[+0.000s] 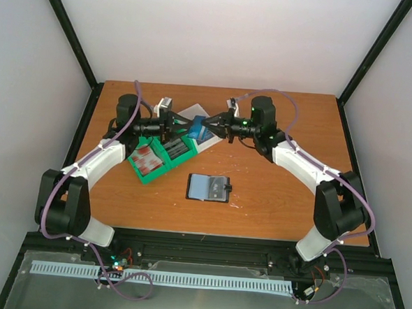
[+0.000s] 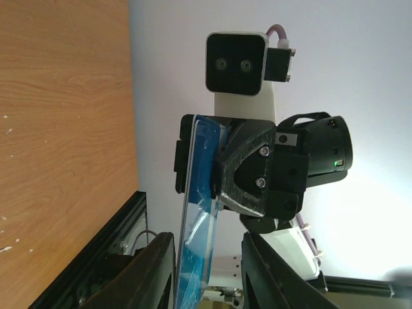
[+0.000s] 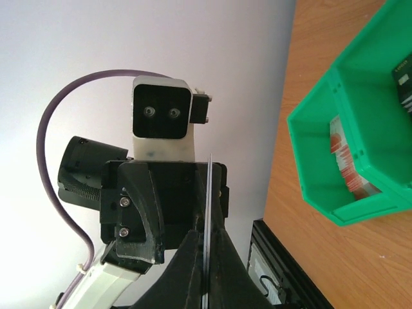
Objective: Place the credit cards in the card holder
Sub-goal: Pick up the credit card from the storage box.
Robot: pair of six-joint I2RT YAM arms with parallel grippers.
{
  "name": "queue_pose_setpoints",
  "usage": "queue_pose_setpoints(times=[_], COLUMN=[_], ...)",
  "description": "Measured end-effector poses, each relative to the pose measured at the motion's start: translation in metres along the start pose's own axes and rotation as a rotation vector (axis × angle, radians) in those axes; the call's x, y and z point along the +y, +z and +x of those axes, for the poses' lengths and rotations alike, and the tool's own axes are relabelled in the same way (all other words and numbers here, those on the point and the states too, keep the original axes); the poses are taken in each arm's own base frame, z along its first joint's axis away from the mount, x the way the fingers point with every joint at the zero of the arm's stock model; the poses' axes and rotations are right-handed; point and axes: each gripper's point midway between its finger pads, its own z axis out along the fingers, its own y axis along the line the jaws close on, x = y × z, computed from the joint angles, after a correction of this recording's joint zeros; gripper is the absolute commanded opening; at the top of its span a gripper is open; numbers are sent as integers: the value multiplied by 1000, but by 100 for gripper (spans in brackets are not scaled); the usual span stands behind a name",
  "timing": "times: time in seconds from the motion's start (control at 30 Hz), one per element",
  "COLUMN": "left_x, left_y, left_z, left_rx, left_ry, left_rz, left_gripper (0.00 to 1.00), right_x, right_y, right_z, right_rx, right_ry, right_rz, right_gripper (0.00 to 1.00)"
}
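A blue credit card (image 1: 199, 132) hangs in the air above the table's back middle, between the two grippers, which face each other tip to tip. My right gripper (image 1: 211, 127) is shut on it; in the right wrist view its fingertips (image 3: 207, 235) pinch the card (image 3: 210, 187), seen edge-on. My left gripper (image 2: 207, 244) stands open around the card's other end (image 2: 203, 167), with a clear gap on one side. The black card holder (image 1: 209, 188) lies open on the table in front, its grey-blue sleeves facing up. Red credit cards (image 1: 147, 159) lie in the green bin.
The green two-compartment bin (image 1: 160, 155) sits under and left of the grippers, and shows at the right of the right wrist view (image 3: 360, 129). A white sheet (image 1: 194, 115) lies behind it. Black frame posts run along the table's sides.
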Motion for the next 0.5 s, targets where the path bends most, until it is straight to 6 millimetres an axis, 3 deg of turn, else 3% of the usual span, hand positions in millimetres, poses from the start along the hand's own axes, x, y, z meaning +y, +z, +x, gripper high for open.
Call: queue_pose_setpoints(times=[0.1,0.33,0.4,0.5], left_x=[4,7,8,7], left_y=[0,-1,-1,-1], left_z=[4,9,9,11], left_rx=[14,40,42,50], left_ry=[28,90,94,109], left_rz=[-11,-16,-20,-15], left_gripper=[28,7,1,1], right_x=[-2,-2,-2,-4], right_y=[-3,-2,-2,-2], right_z=[2,11,11,12], right_rx=[-13,-7,-5,-5], right_ry=[30,52,54,66], right_rz=[21,30,27,34], right_gripper=[3,3,11,33])
